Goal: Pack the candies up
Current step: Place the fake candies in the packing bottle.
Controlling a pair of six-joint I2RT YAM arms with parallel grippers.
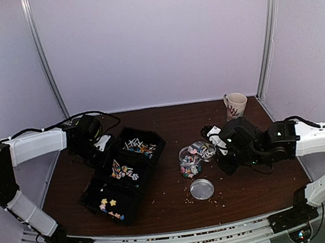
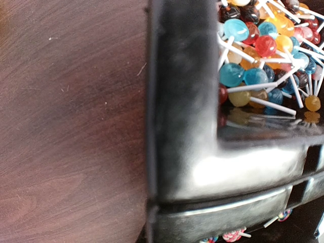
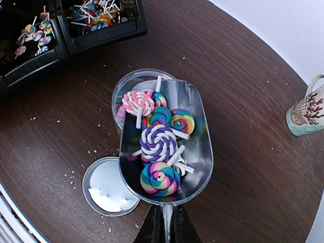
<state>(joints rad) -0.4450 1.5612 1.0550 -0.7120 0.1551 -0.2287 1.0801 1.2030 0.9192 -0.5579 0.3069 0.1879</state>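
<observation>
Several swirl lollipop candies (image 3: pixel 158 143) lie in a metal scoop (image 3: pixel 198 147), whose tip rests over the rim of a clear jar (image 3: pixel 125 83). More candies show inside the jar (image 1: pixel 190 164). My right gripper (image 3: pixel 167 230) is shut on the scoop's handle; in the top view it (image 1: pixel 221 150) sits just right of the jar. My left gripper (image 1: pixel 97 144) sits at the long left side of the black tray (image 1: pixel 96 184). Its wrist view is filled by that tray's rim (image 2: pixel 182 101) and shows no fingers, so I cannot tell whether it grips the rim.
The tray holds ball lollipops (image 2: pixel 263 50), swirl lollipops (image 1: pixel 123 172) and star sweets (image 1: pixel 109 206) in separate compartments. The jar's lid (image 3: pixel 104 182) lies upturned nearby, empty. A patterned mug (image 1: pixel 235 105) stands at the back right. Crumbs dot the wood.
</observation>
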